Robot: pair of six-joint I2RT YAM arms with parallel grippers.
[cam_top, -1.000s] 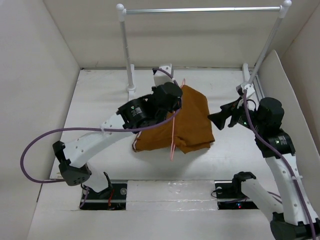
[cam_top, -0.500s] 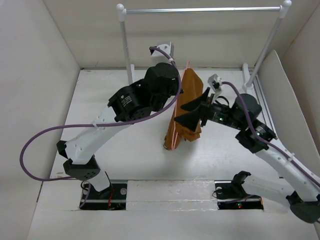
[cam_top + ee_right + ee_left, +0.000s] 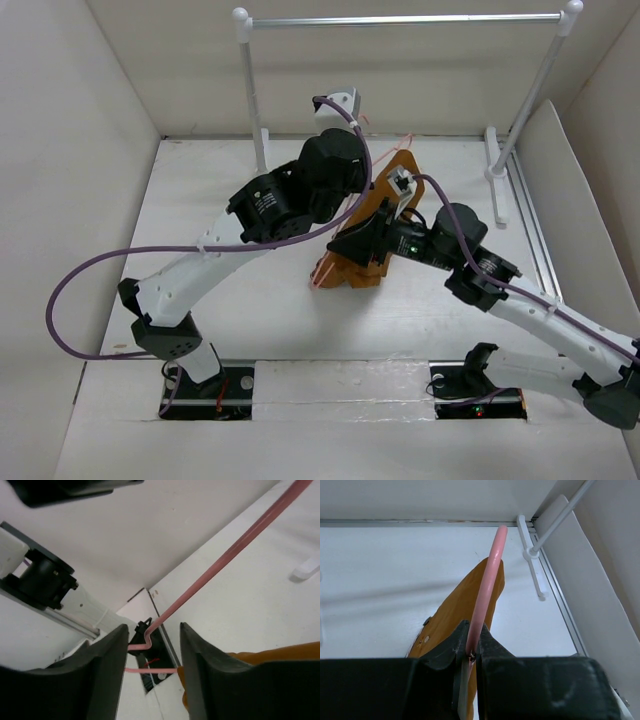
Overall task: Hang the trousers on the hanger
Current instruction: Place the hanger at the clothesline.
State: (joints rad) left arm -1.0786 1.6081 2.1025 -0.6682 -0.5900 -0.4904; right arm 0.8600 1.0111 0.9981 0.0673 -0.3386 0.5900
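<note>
Altogether one hanger (image 3: 487,587), one pair of trousers (image 3: 455,615); left gripper (image 3: 472,652) tight on hanger, right gripper (image 3: 152,630) agape.

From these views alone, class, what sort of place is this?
Likely a robot test bench: white panels box in the table, two arms bolted at its edge, a small clothes rail behind.

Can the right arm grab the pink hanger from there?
Probably yes. The hanger wire runs between the open fingers of the right gripper, with nothing blocking it. The left gripper pinches it too.
</note>
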